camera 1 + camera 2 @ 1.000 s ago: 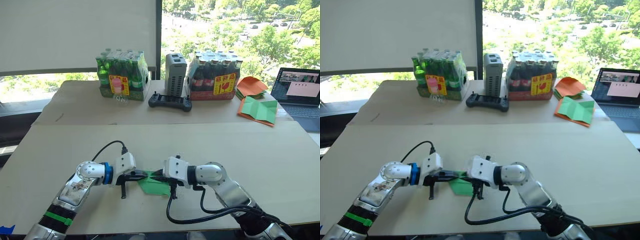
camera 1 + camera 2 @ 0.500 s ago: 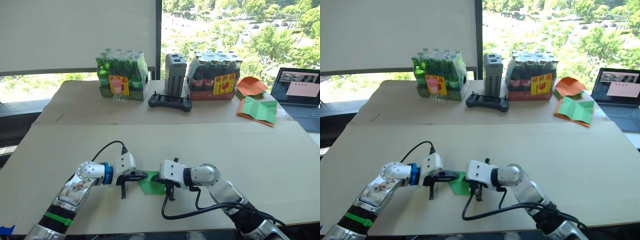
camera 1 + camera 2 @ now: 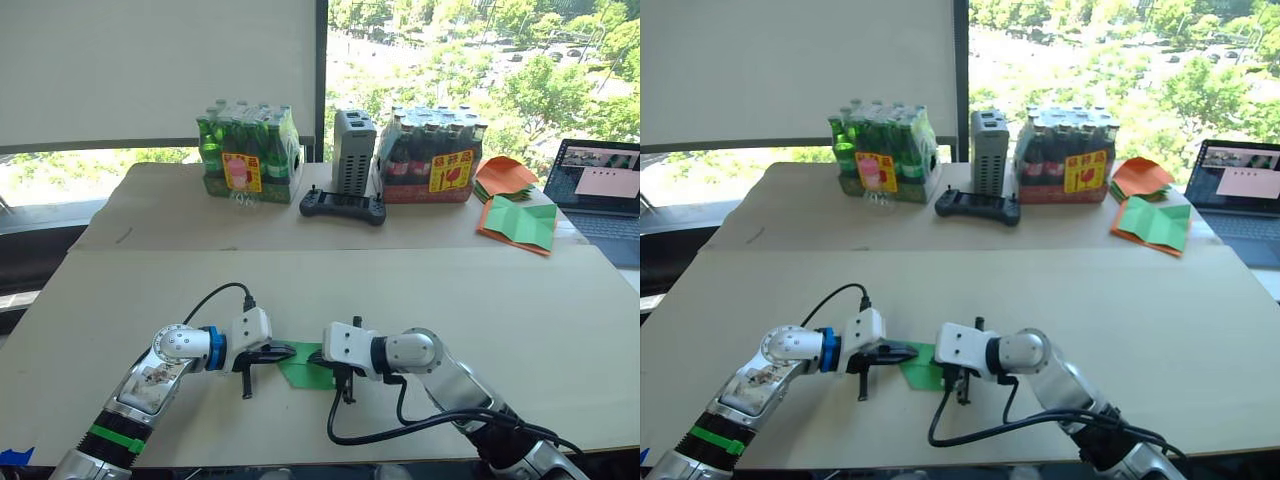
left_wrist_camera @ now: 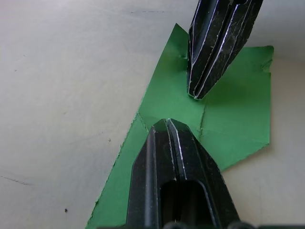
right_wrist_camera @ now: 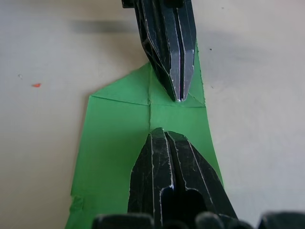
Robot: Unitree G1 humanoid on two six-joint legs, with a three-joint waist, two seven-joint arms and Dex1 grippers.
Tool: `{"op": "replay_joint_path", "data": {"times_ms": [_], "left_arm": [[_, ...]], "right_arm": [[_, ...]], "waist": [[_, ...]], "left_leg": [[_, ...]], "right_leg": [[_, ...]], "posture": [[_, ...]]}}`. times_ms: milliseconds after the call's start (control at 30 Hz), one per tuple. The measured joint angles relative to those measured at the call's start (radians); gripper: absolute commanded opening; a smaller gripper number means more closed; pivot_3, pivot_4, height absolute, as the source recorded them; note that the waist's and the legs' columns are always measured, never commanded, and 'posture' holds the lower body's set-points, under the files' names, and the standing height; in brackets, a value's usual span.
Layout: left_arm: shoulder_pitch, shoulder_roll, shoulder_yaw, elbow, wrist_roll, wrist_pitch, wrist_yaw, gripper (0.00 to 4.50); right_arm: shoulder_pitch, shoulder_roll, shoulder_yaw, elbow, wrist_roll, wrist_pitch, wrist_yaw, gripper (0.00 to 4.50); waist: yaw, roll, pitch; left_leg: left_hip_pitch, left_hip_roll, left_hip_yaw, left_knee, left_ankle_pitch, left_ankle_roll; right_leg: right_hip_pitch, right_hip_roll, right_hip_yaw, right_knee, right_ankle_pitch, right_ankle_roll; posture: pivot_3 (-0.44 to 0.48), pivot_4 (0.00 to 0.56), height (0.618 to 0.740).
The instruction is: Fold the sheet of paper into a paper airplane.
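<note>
The sheet of paper (image 3: 303,372) lies flat on the table's near part, bright green, partly folded, with crease lines and slanted edges. My left gripper (image 3: 286,351) is shut, its tips resting on the paper's left side. From the right, my right gripper (image 3: 313,354) is also shut, with its tips on the paper close to the left one. In the left wrist view my left gripper (image 4: 167,122) points at a crease junction on the paper (image 4: 233,119), with the right fingers (image 4: 209,52) opposite. In the right wrist view the right gripper (image 5: 159,130) faces the left fingers (image 5: 171,47) over the paper (image 5: 114,133).
At the table's far side stand a pack of green bottles (image 3: 247,152), a grey box (image 3: 351,150), a black controller (image 3: 342,205) and a pack of dark bottles (image 3: 430,155). Far right lie orange papers (image 3: 505,172), a green sheet with orange edges (image 3: 518,222) and a laptop (image 3: 600,195).
My right gripper has slid a little to the left over the paper and its forearm has dropped lower. The left gripper and the paper have stayed put.
</note>
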Motion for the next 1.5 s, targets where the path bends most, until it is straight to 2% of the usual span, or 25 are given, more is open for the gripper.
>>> {"op": "replay_joint_path", "data": {"times_ms": [800,933,1000,1100,1500], "left_arm": [[-0.006,0.001,-0.002,0.014,0.005,-0.014,-0.012,0.0],[-0.012,0.001,0.0,0.022,0.005,-0.018,-0.015,0.0],[-0.016,0.002,0.0,0.027,0.005,-0.02,-0.018,0.0],[-0.029,0.0,-0.01,0.027,0.013,-0.02,-0.018,0.0],[-0.028,0.003,-0.007,0.022,0.013,-0.019,-0.019,0.0]], "right_arm": [[0.159,-0.204,-0.118,-0.216,0.067,0.131,0.011,0.02],[0.164,-0.156,-0.157,-0.195,0.127,0.132,0.006,0.02],[0.133,-0.045,-0.237,-0.198,0.234,0.141,-0.015,0.02],[0.092,-0.027,-0.262,-0.242,0.295,0.14,-0.011,0.02],[0.055,-0.025,-0.141,-0.087,0.181,0.094,-0.061,0.02]], "waist": [[0.02,0.0,-0.001],[0.019,0.0,-0.001],[0.015,0.0,0.0],[0.018,0.001,0.0],[0.014,0.001,0.0]], "left_leg": [[0.0,0.0,0.0,0.0,-0.002,0.004],[-0.001,0.0,0.0,0.0,-0.002,0.004],[-0.005,0.001,0.0,0.0,0.0,0.0],[-0.005,0.0,-0.001,0.0,0.0,0.0],[-0.005,0.0,-0.002,0.0,0.0,0.001]], "right_leg": [[0.004,0.0,-0.001,-0.005,0.0,0.0],[0.003,0.0,-0.001,-0.005,0.0,0.0],[0.001,0.0,0.0,-0.004,0.001,-0.001],[0.0,0.0,-0.002,-0.004,0.001,-0.001],[0.0,0.0,-0.003,-0.005,0.001,-0.001]], "posture": [[0.0,0.15,0.678],[0.0,0.15,0.678],[0.0,0.15,0.678],[0.0,0.15,0.678],[0.0,0.15,0.678]]}}
